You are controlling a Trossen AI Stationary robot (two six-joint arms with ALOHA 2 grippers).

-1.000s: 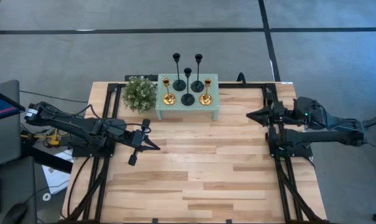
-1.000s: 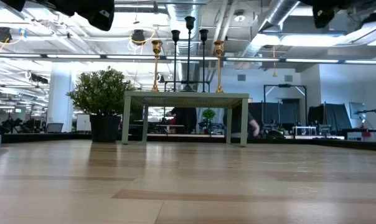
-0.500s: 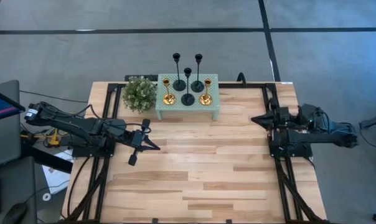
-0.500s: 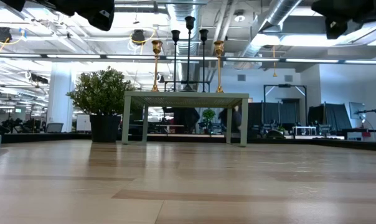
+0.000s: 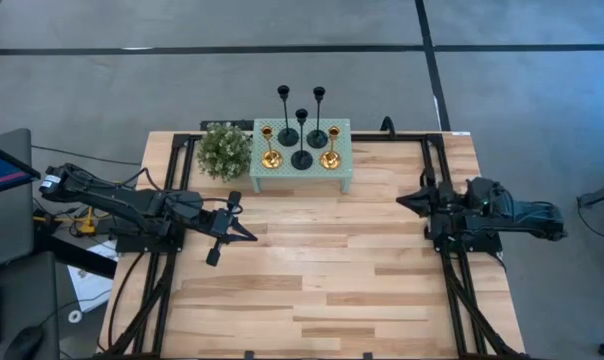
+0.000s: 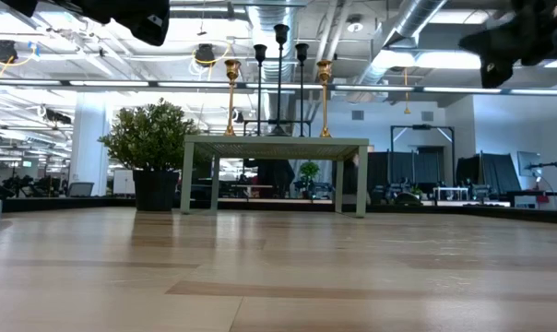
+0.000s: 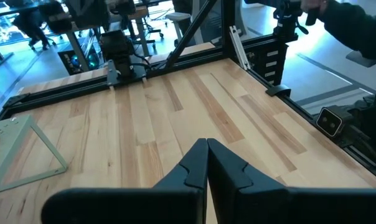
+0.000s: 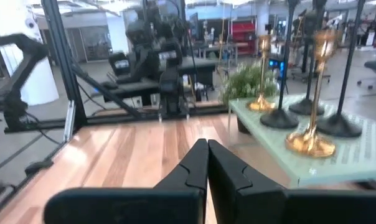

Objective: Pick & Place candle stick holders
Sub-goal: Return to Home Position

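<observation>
Three black candle stick holders (image 5: pixel 301 150) with thin stems and two shorter gold ones (image 5: pixel 270 158) (image 5: pixel 330 158) stand upright on their round bases on a small pale green stand (image 5: pixel 344 170) at the table's far middle. The right wrist view shows a gold holder (image 8: pixel 309 140) and black bases (image 8: pixel 278 118) on the stand. My left gripper (image 5: pixel 252 238) hovers shut over the table's left part, pointing right. My right gripper (image 5: pixel 400 201) hovers shut at the right side, pointing left. Both are well clear of the holders; the wrist views show shut fingers (image 7: pixel 206 146) (image 8: pixel 206 146).
A small green potted plant (image 5: pixel 226 150) stands on the table just left of the stand. Black frame rails (image 5: pixel 437 230) run along both sides of the table. Bare wooden tabletop (image 5: pixel 322 270) lies between the arms and toward the near edge.
My right arm has sunk lower and folded back toward its base at the table's right side; its gripper has stayed shut and still points left. The holders have not moved.
</observation>
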